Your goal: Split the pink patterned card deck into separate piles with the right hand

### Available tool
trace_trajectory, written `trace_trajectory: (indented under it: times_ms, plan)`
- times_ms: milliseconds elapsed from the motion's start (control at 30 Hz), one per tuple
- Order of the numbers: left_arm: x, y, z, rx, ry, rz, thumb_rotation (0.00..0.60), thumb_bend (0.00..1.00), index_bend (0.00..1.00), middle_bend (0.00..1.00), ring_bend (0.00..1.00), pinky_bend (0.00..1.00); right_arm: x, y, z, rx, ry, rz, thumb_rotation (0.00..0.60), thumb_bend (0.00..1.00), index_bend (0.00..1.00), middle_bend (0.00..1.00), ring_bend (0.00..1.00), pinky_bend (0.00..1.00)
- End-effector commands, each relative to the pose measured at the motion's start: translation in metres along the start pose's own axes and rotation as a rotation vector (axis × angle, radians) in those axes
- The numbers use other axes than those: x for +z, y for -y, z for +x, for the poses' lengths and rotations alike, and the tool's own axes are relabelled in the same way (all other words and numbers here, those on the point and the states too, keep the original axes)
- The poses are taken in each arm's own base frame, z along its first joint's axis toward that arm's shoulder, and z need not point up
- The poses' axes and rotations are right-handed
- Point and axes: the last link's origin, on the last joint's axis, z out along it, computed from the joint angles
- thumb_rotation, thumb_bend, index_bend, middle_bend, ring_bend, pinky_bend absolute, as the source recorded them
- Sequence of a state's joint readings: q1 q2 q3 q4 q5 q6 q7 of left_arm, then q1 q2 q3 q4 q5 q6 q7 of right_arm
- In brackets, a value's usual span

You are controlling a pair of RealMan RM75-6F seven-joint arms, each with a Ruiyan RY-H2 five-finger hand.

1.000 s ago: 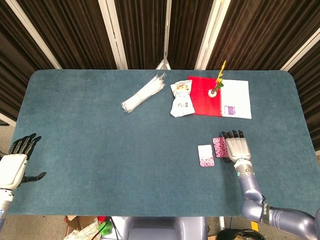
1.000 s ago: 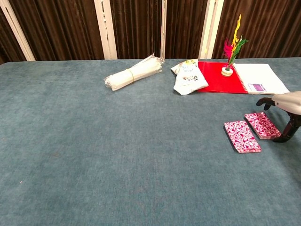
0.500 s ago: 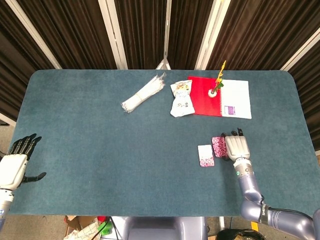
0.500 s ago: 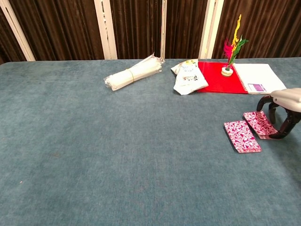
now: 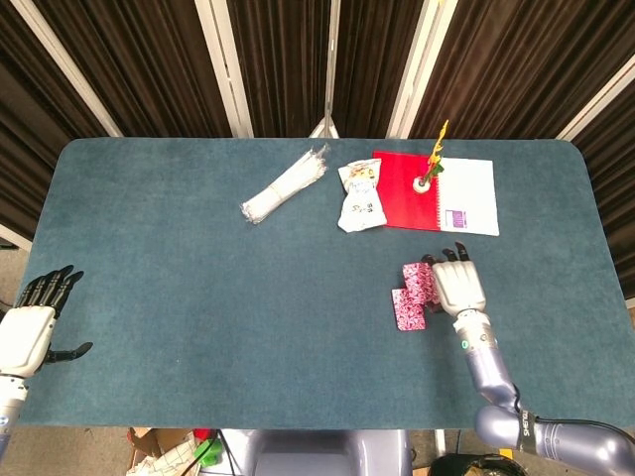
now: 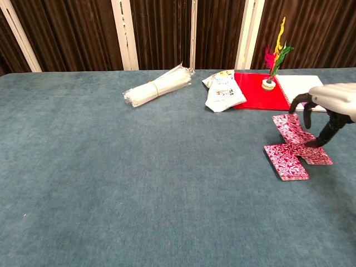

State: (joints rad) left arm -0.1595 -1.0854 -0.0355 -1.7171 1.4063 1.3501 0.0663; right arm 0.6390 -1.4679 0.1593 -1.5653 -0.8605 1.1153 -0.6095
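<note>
Spanning most of both views, the surface [image 5: 198, 297] left wide bare room toward the robot's left of the cards. The right robot hand [image 5: 454, 286] held a lifted pink packet [image 6: 295, 133], fingers curled over it, tilted above the lower pile [image 6: 285, 161], their long axes roughly parallel. The red notebook [image 5: 402, 203] lay near beyond. The left robot hand [image 5: 30, 322] hung well apart, fingers spread, empty.

Right hand [image 6: 328, 108] lifted cards [image 6: 292, 129] off the table.
</note>
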Motion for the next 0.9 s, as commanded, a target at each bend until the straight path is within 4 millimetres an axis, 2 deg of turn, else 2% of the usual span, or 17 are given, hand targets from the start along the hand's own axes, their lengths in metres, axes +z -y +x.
trace_trajectory:
  times_ms: [33,233,400,500,600,667,767,900]
  plan:
    - [0.000,0.000,0.000,0.000,0.001,-0.001,0.600,0.01,0.00,0.00,0.00,0.00,-0.001,0.018,0.010,-0.010,-0.020,0.037,0.600,0.24,0.52,0.48,0.18,0.00]
    - [0.000,0.000,0.000,-0.003,0.004,-0.001,0.600,0.01,0.00,0.00,0.00,0.00,-0.003,0.055,0.011,-0.022,-0.010,0.106,0.600,0.24,0.52,0.48,0.18,0.00]
    - [0.000,0.000,0.000,-0.006,0.007,-0.003,0.600,0.01,0.00,0.00,0.00,0.00,-0.009,0.082,0.001,-0.032,0.021,0.155,0.600,0.24,0.52,0.48,0.18,0.00]
    - [0.001,0.001,0.000,-0.009,0.007,-0.003,0.600,0.01,0.00,0.00,0.00,0.00,-0.012,0.093,-0.007,-0.066,0.033,0.175,0.600,0.24,0.45,0.46,0.17,0.00]
    - [0.000,0.000,0.001,-0.010,0.005,-0.005,0.600,0.01,0.00,0.00,0.00,0.00,-0.014,0.099,-0.015,-0.096,0.045,0.179,0.600,0.24,0.24,0.32,0.10,0.00]
    - [0.000,0.000,0.001,-0.011,0.002,-0.005,0.600,0.01,0.00,0.00,0.00,0.00,-0.015,0.101,-0.019,-0.103,0.056,0.178,0.600,0.24,0.07,0.17,0.03,0.00]
    - [0.000,0.001,0.001,-0.011,0.000,-0.004,0.600,0.01,0.00,0.00,0.00,0.00,-0.018,0.101,-0.023,-0.115,0.071,0.172,0.600,0.24,0.00,0.04,0.00,0.00]
    - [0.000,0.001,0.001,-0.009,-0.005,-0.004,0.600,0.01,0.00,0.00,0.00,0.00,-0.023,0.101,-0.023,-0.123,0.076,0.164,0.600,0.24,0.00,0.00,0.00,0.00]
